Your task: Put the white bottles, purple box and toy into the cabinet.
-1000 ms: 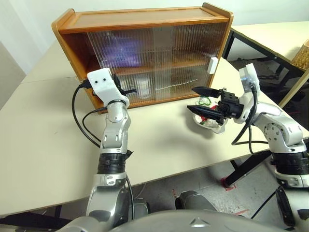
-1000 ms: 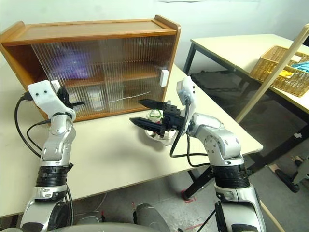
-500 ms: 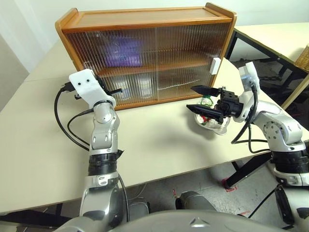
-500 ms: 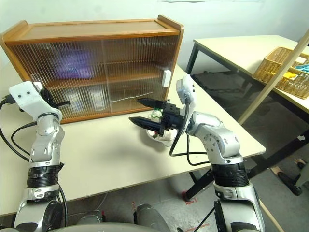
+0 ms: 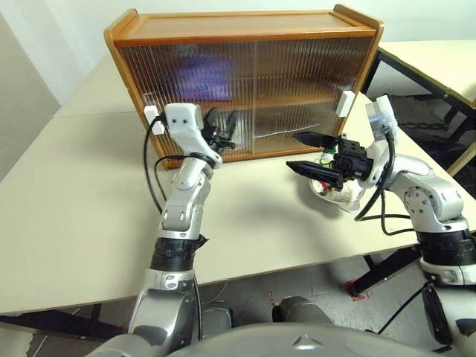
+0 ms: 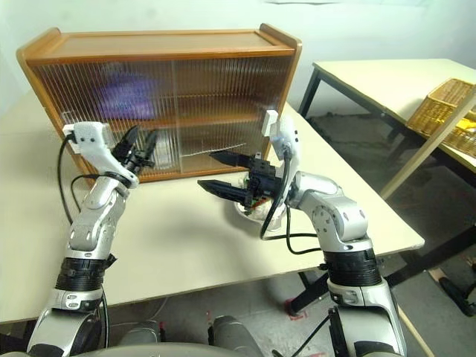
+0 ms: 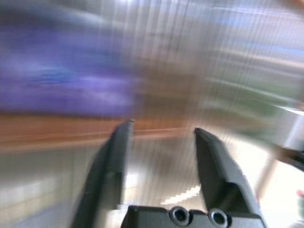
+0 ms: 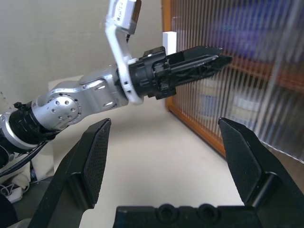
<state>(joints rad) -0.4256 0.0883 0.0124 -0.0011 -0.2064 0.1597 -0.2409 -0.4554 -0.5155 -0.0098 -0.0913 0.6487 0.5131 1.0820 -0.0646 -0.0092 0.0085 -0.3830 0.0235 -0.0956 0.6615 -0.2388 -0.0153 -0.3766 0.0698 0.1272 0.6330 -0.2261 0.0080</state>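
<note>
The cabinet [image 5: 245, 33] stands at the back of the table with both ribbed doors slid shut. Through them the purple box [image 5: 204, 74] shows as a blur on the upper shelf. The white bottles [image 8: 209, 102] are dim pale shapes on the lower shelf. My left gripper [image 5: 221, 125] is open and empty, close in front of the left door. My right gripper [image 5: 292, 152] is open and empty too, pointing left in front of the cabinet's right end. Behind it the toy [image 5: 328, 184] lies in a clear bowl [image 5: 349, 201], partly hidden.
White door handles sit at the cabinet's left end [image 5: 151, 114] and right end [image 5: 346, 103]. A second table [image 5: 439, 63] stands to the right with a wicker basket [image 6: 446, 111] on it. Open tabletop [image 5: 74, 193] stretches left and in front of the cabinet.
My left gripper has swung right from the cabinet's left end to the front of the left door and has opened. The whole view has shifted. The right arm has kept still.
</note>
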